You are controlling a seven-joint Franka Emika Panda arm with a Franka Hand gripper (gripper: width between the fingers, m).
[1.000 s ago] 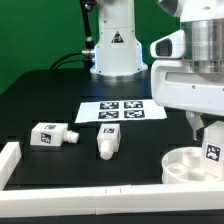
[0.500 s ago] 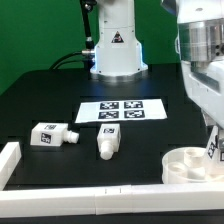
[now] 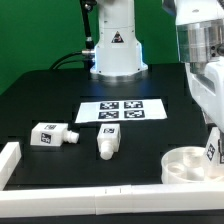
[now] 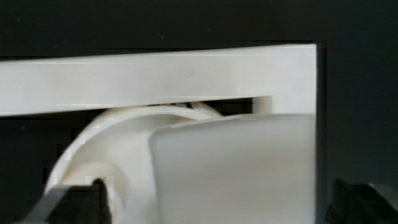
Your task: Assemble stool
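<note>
The round white seat [image 3: 185, 163] lies at the exterior view's right, near the front rail. One tagged leg [image 3: 211, 151] stands upright in it. My gripper [image 3: 212, 140] hangs straight over that leg, fingers down either side. In the wrist view the leg [image 4: 231, 160] fills the space between the dark fingertips [image 4: 80, 205], with a visible gap on one side and a thin one on the other, so the jaws are open and not pressing it. The seat's rim [image 4: 111, 140] curves behind it. Two more legs, one [image 3: 50, 134] and another [image 3: 107, 142], lie loose on the black table.
The marker board [image 3: 122, 110] lies flat mid-table, in front of the arm's base [image 3: 115, 55]. A white border rail [image 3: 90, 203] runs along the front edge and another [image 3: 8, 160] stands at the left corner. The rail [image 4: 160, 80] passes close in front of the seat.
The jaws have spread away from the upright leg, which stays standing in the seat. The hand did not shift sideways.
</note>
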